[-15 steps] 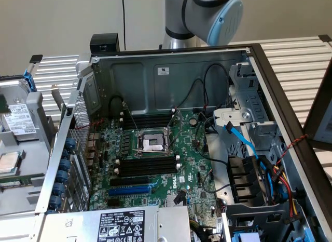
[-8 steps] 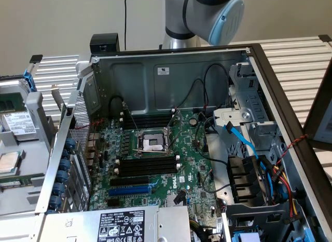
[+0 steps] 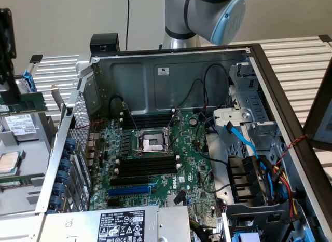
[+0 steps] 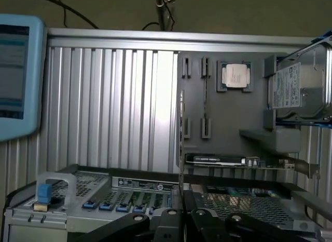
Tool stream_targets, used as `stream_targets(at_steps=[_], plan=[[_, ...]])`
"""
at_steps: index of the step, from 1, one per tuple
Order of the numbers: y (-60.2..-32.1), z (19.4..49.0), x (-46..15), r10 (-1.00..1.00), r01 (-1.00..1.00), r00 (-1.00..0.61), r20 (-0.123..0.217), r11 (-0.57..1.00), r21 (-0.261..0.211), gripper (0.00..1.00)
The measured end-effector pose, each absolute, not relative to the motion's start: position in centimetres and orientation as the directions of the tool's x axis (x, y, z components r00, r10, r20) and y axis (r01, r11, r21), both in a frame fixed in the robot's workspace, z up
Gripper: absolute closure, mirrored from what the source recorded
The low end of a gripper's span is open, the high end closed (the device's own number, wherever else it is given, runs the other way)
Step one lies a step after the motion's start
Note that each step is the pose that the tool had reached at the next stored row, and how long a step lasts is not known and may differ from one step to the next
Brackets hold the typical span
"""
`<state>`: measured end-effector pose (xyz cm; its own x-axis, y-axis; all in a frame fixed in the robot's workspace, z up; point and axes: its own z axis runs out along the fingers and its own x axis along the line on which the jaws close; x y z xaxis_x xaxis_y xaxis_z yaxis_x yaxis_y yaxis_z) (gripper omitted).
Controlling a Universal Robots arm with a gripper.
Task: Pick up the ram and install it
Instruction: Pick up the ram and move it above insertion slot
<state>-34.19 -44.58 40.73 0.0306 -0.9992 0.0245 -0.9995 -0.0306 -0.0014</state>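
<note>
In the wrist view my gripper (image 4: 181, 221) is shut on the ram (image 4: 181, 143). The ram shows edge-on as a thin dark strip rising from between the black fingers (image 4: 168, 224). It hangs over the grey parts tray (image 4: 223, 122), along its left edge in this view. In the exterior view the dark bulk of my gripper (image 3: 5, 44) stands at the far left, above the tray and well away from the motherboard (image 3: 155, 159). The long black memory slots with white end clips (image 3: 148, 165) lie below the processor socket (image 3: 154, 142).
The tray holds a processor (image 4: 236, 76), a hard drive (image 4: 301, 86) and an expansion card (image 4: 228, 160). Inside the case are a blue expansion slot (image 3: 129, 190), loose cables (image 3: 244, 143) and a drive cage (image 3: 249, 117). The case wall carries blue tabs (image 3: 67, 164). A blue-framed screen (image 4: 15, 70) stands nearby.
</note>
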Motion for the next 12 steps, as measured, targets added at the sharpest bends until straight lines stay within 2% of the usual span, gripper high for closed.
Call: stream_targets(at_steps=[12], plan=[[-44.6, 40.7, -28.7, -0.999, -1.000, 0.031, 0.017, -0.031, -0.002, 0.87]])
